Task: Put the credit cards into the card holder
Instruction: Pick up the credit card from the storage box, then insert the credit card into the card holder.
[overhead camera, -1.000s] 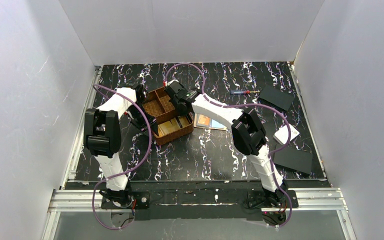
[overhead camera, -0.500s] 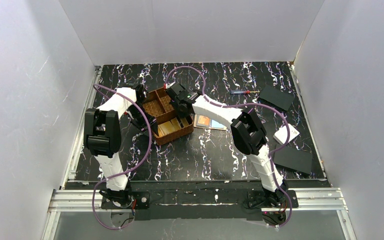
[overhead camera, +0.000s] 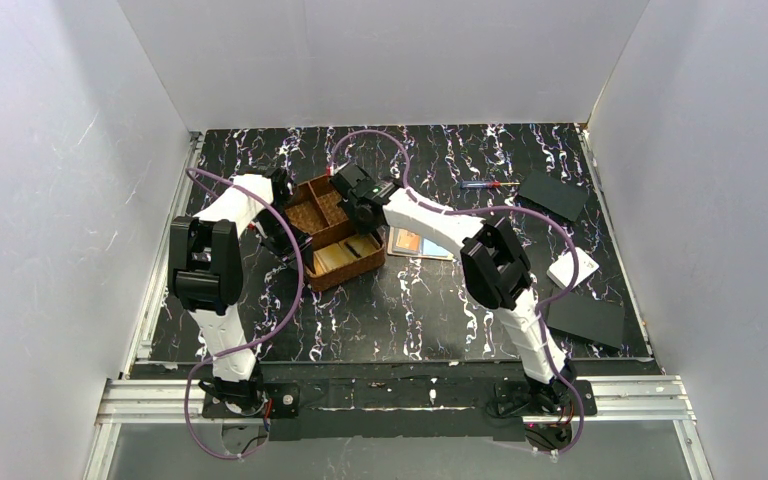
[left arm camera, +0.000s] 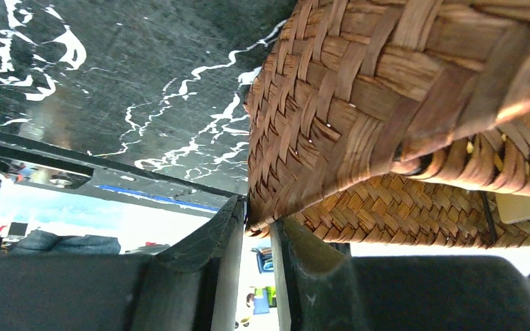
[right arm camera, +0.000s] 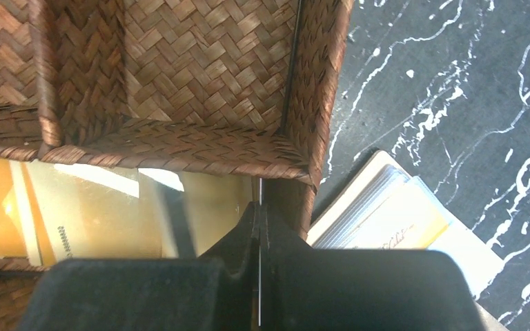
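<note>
A brown woven tray (overhead camera: 320, 215) sits mid-table with gold credit cards (overhead camera: 338, 257) lying flat in its near compartment, also seen as credit cards (right arm camera: 96, 214) in the right wrist view. My right gripper (overhead camera: 362, 216) hovers over the tray's right side. Its jaws (right arm camera: 259, 207) are shut on a thin white card edge standing upright between them. The cream card holder (overhead camera: 418, 243) lies open on the table just right of the tray, cards showing in the card holder (right arm camera: 393, 221). My left gripper (overhead camera: 282, 240) pinches the tray's left wall, the rim caught between its fingertips (left arm camera: 259, 219).
Two black flat plates (overhead camera: 552, 195) (overhead camera: 587, 320) and a white square box (overhead camera: 573, 268) lie at the right. A small blue-handled tool (overhead camera: 488, 184) lies at the back. White walls enclose the table on three sides.
My right gripper has stayed nearly in place over the tray, and its jaws have shut. The left gripper has tightened on the tray wall.
</note>
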You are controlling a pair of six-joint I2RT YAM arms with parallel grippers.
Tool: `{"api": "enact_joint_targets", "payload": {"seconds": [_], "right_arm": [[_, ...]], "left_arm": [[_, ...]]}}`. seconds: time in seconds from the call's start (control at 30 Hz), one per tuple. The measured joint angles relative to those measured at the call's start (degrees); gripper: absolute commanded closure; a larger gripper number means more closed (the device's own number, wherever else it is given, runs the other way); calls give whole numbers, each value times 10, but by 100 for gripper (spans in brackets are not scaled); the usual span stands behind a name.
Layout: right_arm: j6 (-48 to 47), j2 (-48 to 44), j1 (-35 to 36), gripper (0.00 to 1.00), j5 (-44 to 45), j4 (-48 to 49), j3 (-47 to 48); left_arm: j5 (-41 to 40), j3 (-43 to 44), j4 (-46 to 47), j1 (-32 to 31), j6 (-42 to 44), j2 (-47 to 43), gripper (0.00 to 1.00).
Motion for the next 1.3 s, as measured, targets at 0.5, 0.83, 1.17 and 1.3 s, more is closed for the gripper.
{"api": "enact_joint_targets", "payload": {"seconds": [0.5, 0.83, 1.17, 1.3], "right_arm": [[113, -15, -84, 99, -262, 0, 65], [358, -97, -209, 99, -549, 235, -135], [568, -195, -314, 99, -671, 261, -332], [631, -242, -358, 99, -672, 241, -407]], "left_arm": [[-66, 43, -65, 17, 22, 32, 82], [-102, 115, -110, 47, 50, 44, 40], [-60, 225, -165, 52, 50, -16, 30], [6, 229, -140, 34, 47, -89, 26]]}}
